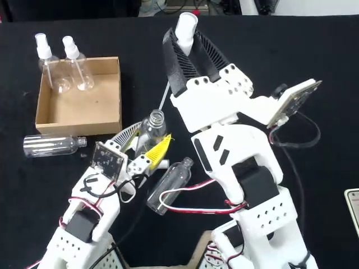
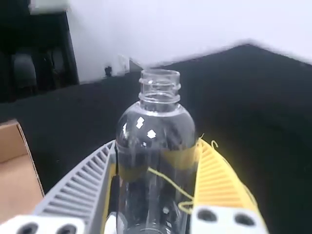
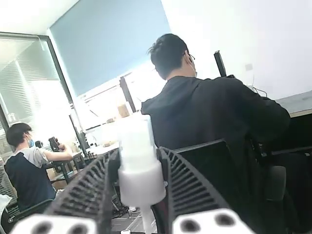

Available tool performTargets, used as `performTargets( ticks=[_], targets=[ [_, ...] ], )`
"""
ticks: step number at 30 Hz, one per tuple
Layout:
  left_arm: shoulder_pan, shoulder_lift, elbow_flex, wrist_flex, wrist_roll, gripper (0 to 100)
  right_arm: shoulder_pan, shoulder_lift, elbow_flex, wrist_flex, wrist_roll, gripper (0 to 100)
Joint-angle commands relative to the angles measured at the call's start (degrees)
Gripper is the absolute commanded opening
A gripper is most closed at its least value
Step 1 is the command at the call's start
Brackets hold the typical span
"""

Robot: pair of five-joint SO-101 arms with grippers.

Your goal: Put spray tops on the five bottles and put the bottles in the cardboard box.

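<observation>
- Clear plastic bottle [image 1: 154, 128] w/ an open threaded neck sits near-upright above the black table [image 1: 291, 45], just beside the brown cardboard box [image 1: 116, 89]. Your left gripper [image 1: 152, 133], one grey and one yellow finger, is pinched on its body below the shoulder.
- Your right gripper [image 1: 185, 36] is clamped on the white plastic spray top [image 1: 186, 27] at the collar. The thin dip tube [image 1: 164, 98] hangs down, w/ its end near the held bottle's mouth; can't tell if it's inside.
- Two capped bottles [image 1: 78, 70] rest in the box, tops poking past its far wall.
- One bare bottle [image 1: 50, 145] lies on the table by the box's near corner, and another uncapped bottle [image 1: 168, 182] lies btw the arms.
- Handling, my read: the bottle is light, thin-walled & slick. Squeeze hard and it'll likely dent or squirt out, so grip the wide body, not the neck.
- Spray top looks stiff & light, but the tube is floppy. Feed the tube into the mouth first, then drive the top from the collar, never the nozzle.
</observation>
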Motion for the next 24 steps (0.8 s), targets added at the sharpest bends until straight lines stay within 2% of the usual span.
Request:
performTargets(
  ticks=[1,11,18,24],
  targets=[
    [0.7,-0.6,0.2,-2.6,-0.4,14,-0.8,-0.8,-0.4,-1.7,0.1,1.2],
    [0.7,-0.6,-1.6,-2.3,-0.4,14,-0.5,6.4,0.2,-7.1,0.2,1.2],
    [0.7,-0.6,-1.3,-2.3,-0.4,14,-0.5,8.3,0.4,-6.9,0.2,1.2],
    [0.7,-0.6,-1.2,-2.3,-0.4,14,-0.9,8.3,2.4,-6.9,8.0,1.2]
  ],
)
